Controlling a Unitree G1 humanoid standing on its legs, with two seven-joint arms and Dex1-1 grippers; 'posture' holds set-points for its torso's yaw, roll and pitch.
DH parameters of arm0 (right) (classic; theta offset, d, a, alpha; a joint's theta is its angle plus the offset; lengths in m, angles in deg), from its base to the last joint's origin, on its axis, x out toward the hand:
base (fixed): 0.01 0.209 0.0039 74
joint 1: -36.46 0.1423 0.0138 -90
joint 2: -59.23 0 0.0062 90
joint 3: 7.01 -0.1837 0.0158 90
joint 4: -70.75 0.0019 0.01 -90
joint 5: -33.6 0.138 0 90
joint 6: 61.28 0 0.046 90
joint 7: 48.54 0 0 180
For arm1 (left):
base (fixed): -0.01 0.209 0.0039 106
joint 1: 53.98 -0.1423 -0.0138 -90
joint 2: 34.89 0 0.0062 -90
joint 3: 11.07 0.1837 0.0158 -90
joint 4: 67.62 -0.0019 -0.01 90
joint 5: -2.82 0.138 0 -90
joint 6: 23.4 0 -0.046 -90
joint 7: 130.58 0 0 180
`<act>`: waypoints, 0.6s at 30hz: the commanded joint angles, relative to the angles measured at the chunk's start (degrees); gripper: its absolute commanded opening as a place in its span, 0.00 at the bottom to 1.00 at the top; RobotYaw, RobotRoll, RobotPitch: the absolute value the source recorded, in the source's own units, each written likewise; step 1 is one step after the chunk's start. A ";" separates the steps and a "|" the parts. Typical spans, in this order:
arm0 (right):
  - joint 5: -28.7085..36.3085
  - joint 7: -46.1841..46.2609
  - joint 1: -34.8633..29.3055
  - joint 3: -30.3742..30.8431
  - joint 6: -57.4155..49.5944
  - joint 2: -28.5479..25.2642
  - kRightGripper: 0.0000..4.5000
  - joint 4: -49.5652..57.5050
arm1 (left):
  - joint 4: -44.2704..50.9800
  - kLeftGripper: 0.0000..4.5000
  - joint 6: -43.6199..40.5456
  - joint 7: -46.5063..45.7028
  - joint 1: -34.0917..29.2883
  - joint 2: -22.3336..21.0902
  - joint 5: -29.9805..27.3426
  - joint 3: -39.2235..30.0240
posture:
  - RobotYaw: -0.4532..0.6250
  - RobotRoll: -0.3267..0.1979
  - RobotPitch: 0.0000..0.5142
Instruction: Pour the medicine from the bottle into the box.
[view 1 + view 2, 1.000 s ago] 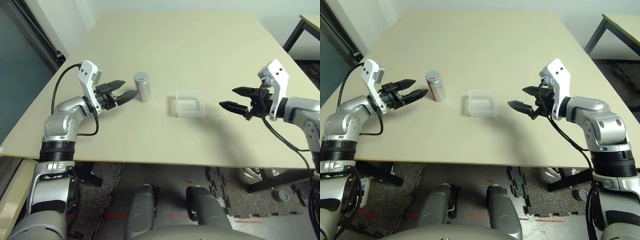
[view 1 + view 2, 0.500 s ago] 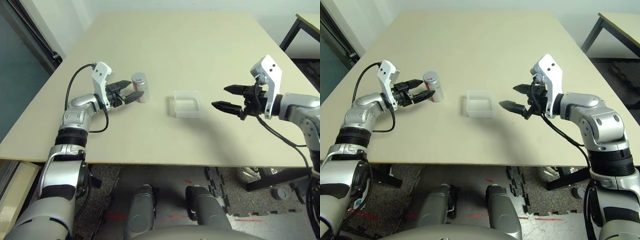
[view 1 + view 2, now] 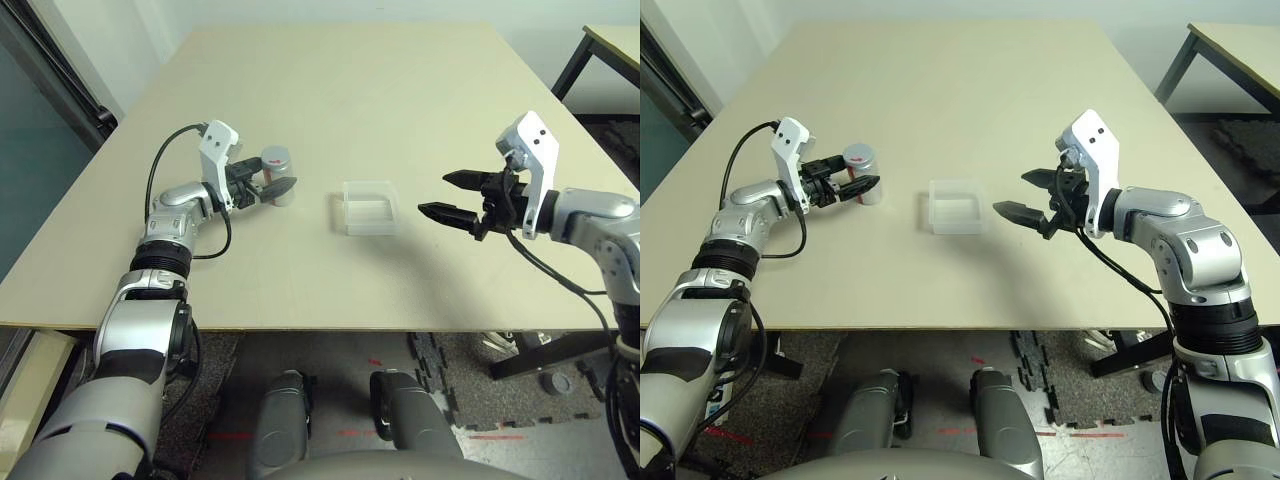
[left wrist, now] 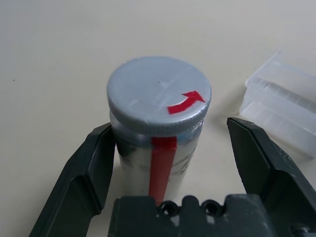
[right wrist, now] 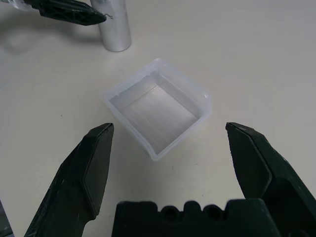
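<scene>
The silvery bottle [image 3: 277,168] with a red stripe and a grey cap [image 4: 158,94] stands upright on the table, left of the box. My left gripper [image 3: 272,181] is open and straddles the bottle: one finger [image 4: 91,165] lies close against its side, and the other finger [image 4: 259,160] stands off with a gap. The clear square box [image 3: 367,207] sits in the middle of the table and looks bare inside [image 5: 158,108]. My right gripper [image 3: 434,193] hovers open just right of the box, holding nothing. The medicine is hidden inside the bottle.
The beige table [image 3: 400,90] stretches far beyond both things. Its front edge runs close below my arms. A second table's corner [image 3: 612,42] stands at the far right. A dark panel [image 3: 40,150] borders the left side.
My left gripper has reached forward from beside the bottle until its fingers stand on either side of it. The right gripper has edged a little toward the box. The bottle and box have stayed put.
</scene>
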 commanded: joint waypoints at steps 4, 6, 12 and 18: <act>0.63 0.23 -0.41 -0.45 0.69 0.13 1.00 0.55 | -3.87 0.99 2.98 -0.19 0.83 0.91 3.07 1.30 | 0.38 0.62 0.18; 0.68 0.31 -0.47 -0.50 0.77 0.23 1.00 0.56 | -4.59 0.99 3.45 -0.43 1.00 0.92 3.38 1.17 | 0.38 0.62 0.18; 0.68 0.50 -0.19 -0.44 1.18 0.67 1.00 0.27 | -7.13 0.99 5.39 -2.02 1.41 1.07 4.30 0.97 | 0.38 0.62 0.18; 0.64 0.56 0.11 -0.30 1.37 0.91 1.00 0.13 | -8.84 0.99 7.21 -3.55 1.39 1.18 4.78 0.79 | 0.38 0.62 0.17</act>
